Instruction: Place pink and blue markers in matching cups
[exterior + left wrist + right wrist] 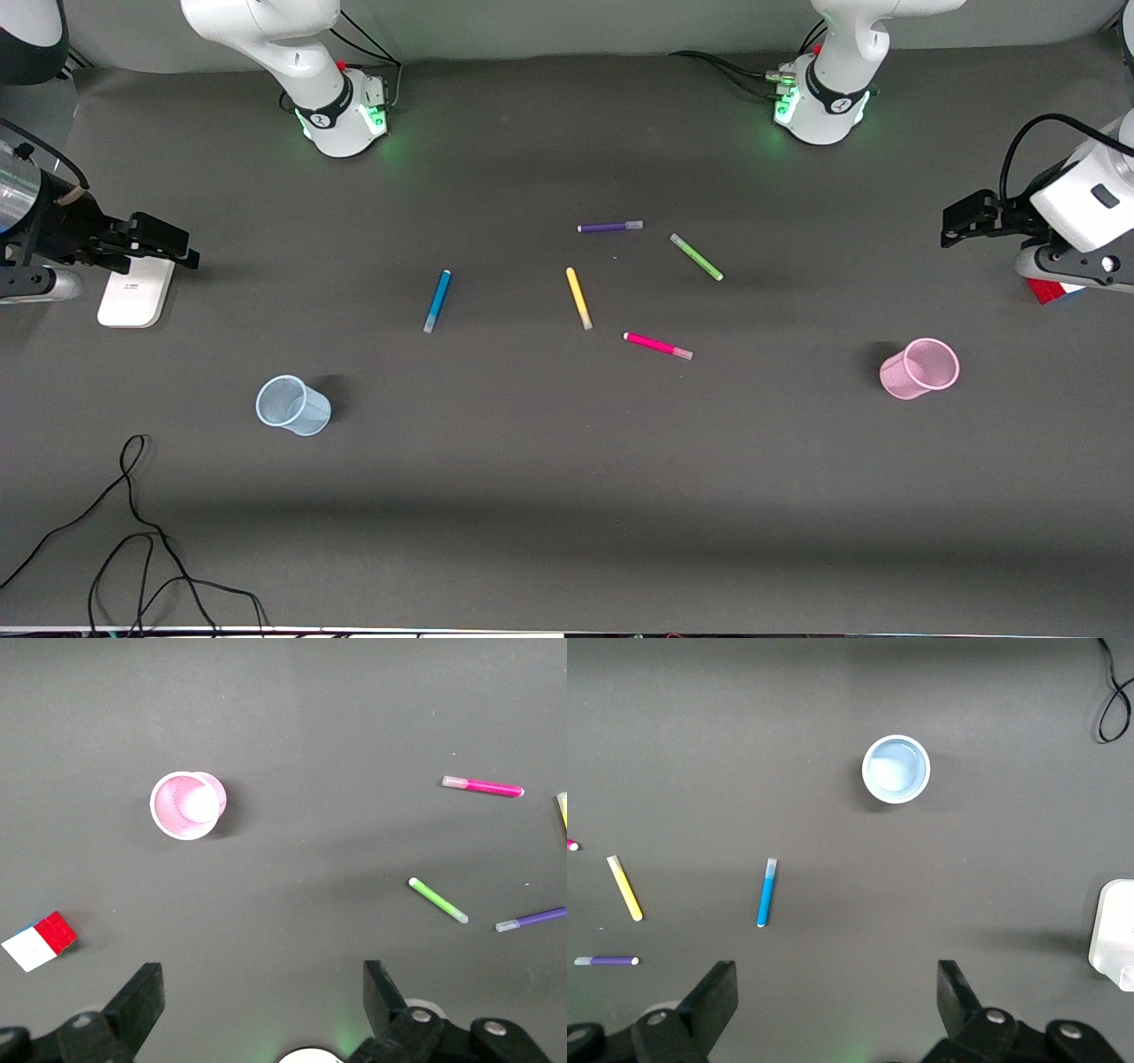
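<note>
The blue marker (438, 300) lies flat mid-table toward the right arm's end; it also shows in the right wrist view (766, 893). The pink marker (657, 346) lies flat nearer the front camera than the other markers, and shows in the left wrist view (483, 787). The pale blue cup (293, 405) (896, 769) stands upright toward the right arm's end. The pale pink cup (920, 368) (187, 805) stands toward the left arm's end. My right gripper (173, 244) (835, 988) and my left gripper (957, 221) (262, 988) hang open and empty over the table's two ends.
Yellow (578, 298), green (696, 257) and purple (610, 227) markers lie mid-table. A white device (135, 291) lies under the right gripper. A coloured cube (1054, 291) lies under the left arm. A black cable (133, 532) lies near the front edge.
</note>
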`<state>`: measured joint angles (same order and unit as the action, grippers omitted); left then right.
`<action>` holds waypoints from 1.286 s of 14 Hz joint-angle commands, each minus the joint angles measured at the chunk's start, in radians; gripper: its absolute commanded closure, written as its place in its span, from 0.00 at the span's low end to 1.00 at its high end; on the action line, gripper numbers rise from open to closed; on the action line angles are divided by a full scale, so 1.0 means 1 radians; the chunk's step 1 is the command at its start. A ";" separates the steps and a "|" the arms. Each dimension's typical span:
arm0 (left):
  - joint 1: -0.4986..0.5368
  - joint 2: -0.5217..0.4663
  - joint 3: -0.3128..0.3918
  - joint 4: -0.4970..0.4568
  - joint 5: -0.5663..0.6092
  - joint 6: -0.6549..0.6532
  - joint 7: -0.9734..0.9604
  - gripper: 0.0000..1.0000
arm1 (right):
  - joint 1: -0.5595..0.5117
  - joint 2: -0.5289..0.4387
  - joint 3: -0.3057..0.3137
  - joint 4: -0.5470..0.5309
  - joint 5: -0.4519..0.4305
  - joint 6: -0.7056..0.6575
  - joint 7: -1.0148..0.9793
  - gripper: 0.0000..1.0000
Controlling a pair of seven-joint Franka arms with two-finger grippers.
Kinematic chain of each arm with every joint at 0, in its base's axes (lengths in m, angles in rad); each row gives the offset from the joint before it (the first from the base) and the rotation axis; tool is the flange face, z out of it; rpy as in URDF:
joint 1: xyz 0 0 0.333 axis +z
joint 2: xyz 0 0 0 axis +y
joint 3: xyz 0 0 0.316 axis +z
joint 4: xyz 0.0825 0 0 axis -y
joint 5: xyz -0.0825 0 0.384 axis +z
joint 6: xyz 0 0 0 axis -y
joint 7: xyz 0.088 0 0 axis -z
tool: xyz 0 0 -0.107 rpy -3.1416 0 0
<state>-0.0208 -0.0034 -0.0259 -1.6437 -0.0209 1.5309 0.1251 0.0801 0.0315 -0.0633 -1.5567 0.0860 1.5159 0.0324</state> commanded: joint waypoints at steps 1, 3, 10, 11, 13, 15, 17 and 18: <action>0.012 -0.030 -0.009 -0.025 0.012 -0.005 0.010 0.00 | -0.008 0.008 0.002 0.021 0.017 -0.016 -0.002 0.00; 0.013 -0.029 -0.009 -0.021 0.012 -0.023 0.011 0.00 | -0.008 0.010 0.002 0.023 0.015 -0.016 -0.009 0.00; 0.018 -0.020 -0.006 -0.010 0.012 -0.037 0.013 0.00 | -0.016 0.036 -0.003 0.012 0.015 -0.035 0.014 0.00; 0.015 -0.023 -0.006 -0.013 0.012 -0.038 0.011 0.00 | -0.017 0.042 -0.003 0.012 0.015 -0.069 0.039 0.00; 0.009 -0.035 -0.009 -0.031 0.012 -0.046 -0.008 0.00 | -0.014 0.079 -0.003 0.015 0.020 -0.085 0.165 0.00; -0.001 -0.047 -0.022 -0.048 0.007 -0.046 -0.103 0.00 | 0.019 0.099 0.011 0.014 0.021 -0.086 0.300 0.00; -0.033 -0.052 -0.077 -0.071 0.007 -0.040 -0.265 0.00 | 0.058 0.132 0.010 0.009 0.021 -0.086 0.339 0.00; -0.045 -0.052 -0.112 -0.086 0.007 -0.025 -0.347 0.00 | 0.069 0.146 0.011 -0.008 0.021 -0.088 0.352 0.00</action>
<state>-0.0298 -0.0175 -0.0856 -1.6739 -0.0220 1.4876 -0.0673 0.1258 0.1479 -0.0524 -1.5604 0.0965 1.4441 0.3301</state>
